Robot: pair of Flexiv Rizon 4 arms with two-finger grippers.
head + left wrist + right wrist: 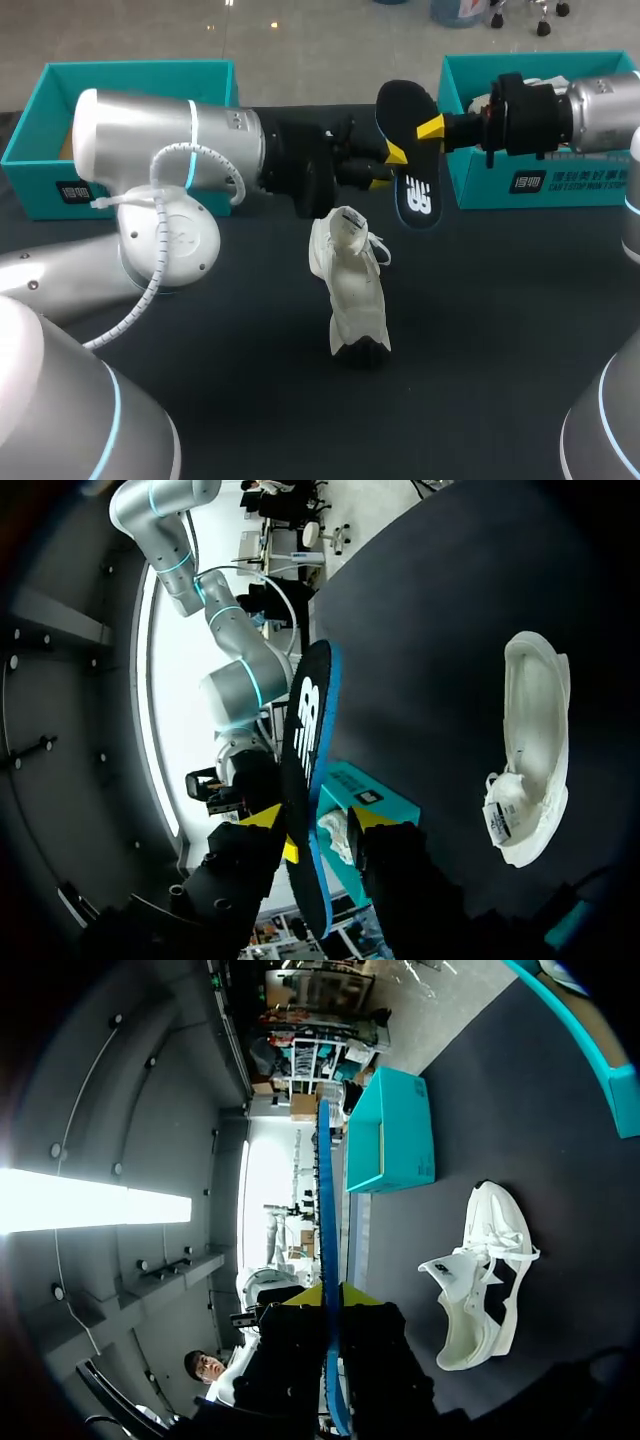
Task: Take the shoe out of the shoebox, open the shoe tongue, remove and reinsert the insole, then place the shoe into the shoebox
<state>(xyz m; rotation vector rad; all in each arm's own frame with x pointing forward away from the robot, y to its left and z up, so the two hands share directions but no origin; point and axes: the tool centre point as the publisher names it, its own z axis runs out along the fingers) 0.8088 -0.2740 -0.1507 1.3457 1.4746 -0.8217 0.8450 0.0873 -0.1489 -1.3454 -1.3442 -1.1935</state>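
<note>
Right gripper clamped on insole, holding it above table. Left gripper spread, loosely straddling same insole. Both forearms level, meeting mid-table.

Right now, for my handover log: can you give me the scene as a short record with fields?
insole: in the air, over the table
right gripper: shut on insole
left gripper: open, insole between its fingers, a gap at one
shoe: white, on table, free of both grippers
left box: teal, far left
right box: teal, far right
</note>
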